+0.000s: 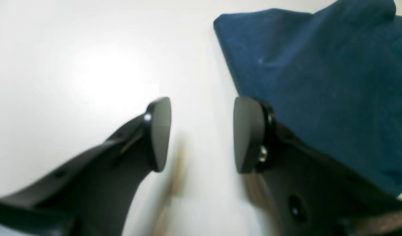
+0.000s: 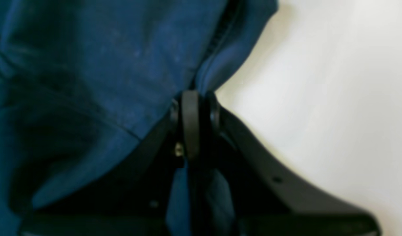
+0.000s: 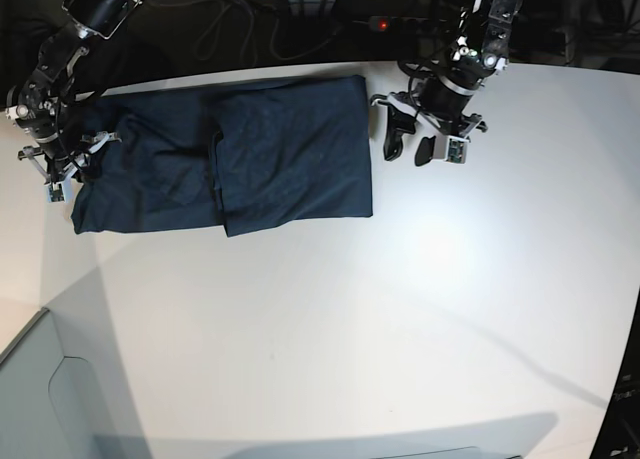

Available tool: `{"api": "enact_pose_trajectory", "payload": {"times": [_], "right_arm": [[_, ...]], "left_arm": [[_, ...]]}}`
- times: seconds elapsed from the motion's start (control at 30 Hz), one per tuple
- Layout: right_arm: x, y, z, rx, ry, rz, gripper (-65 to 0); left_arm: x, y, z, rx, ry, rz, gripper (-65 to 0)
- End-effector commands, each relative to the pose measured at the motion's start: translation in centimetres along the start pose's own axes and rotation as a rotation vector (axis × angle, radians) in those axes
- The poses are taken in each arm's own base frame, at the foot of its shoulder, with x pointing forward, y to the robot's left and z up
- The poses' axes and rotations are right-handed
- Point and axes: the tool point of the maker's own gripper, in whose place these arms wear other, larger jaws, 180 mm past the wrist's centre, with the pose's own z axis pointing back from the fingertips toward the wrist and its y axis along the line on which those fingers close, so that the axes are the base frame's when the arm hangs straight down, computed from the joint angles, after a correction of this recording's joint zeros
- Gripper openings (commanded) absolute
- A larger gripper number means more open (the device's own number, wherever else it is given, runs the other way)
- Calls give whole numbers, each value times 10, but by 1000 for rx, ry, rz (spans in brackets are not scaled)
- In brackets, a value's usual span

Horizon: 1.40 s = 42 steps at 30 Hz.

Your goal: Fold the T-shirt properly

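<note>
A: What is sitting nearest the base camera?

B: Bare white table (image 3: 330,329). Beyond it the T-shirt (image 3: 250,154) is lying flat toward the table's far edge, with 1 panel already doubled over the middle, so the fold looks partly done.

A: And the 2 arms, relative to the T-shirt?

B: The right gripper (image 3: 62,169) is sitting at the T-shirt's end on the view's left. In its wrist view the right gripper (image 2: 194,98) is pressing its pads together with a pinch of blue cloth running between them, likely so that end can be lifted and carried over.

A: The other 1?

B: The left gripper (image 3: 432,144) is hanging just beside the T-shirt's opposite end, apart from the cloth. From its own camera the left gripper (image 1: 202,134) is standing with its jaws spread wide and gripping nothing; only table is showing between the pads, with the T-shirt (image 1: 318,82) just past 1 finger. I judge it is waiting clear so the cloth can move freely.
</note>
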Motion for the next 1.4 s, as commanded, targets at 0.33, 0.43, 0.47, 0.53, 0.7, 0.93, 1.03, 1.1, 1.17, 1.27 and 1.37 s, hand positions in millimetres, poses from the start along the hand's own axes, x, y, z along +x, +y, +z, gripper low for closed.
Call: {"api": "enact_pose_trajectory", "payload": {"times": [0.33, 0.43, 0.47, 0.53, 0.7, 0.93, 1.03, 1.1, 1.17, 1.27, 1.37], "right_arm": [[41, -2, 23, -21, -137, 56, -649], [36, -1, 19, -14, -122, 44, -649], [32, -1, 16, -7, -113, 34, -649], [23, 0, 10, 7, -89, 18, -648], [16, -5, 2, 18, -64, -1, -549], [20, -6, 2, 13, -75, -4, -262], [22, -7, 3, 12, -81, -6, -253], [24, -8, 3, 10, -89, -5, -251], [31, -10, 3, 4, -103, -2, -250], [33, -25, 11, -41, -121, -27, -249], [39, -35, 16, -70, -139, -40, -249]], "left_arm": [[5, 2, 0, 1, -23, -3, -354], [4, 2, 0, 0, -22, -3, -354], [4, 0, 0, -3, -21, -3, -354], [4, 0, 0, -5, -22, -4, -354], [4, 0, 0, -5, -22, -4, -354], [3, 0, 1, -3, -20, -3, -354], [4, 0, 1, -4, -21, -3, -354], [4, -2, 2, -7, -22, -3, -354], [4, 0, 2, -2, -22, -3, -354], [3, 0, 2, -2, -20, -2, -354], [3, 0, 2, -2, -20, -2, -354]]}}
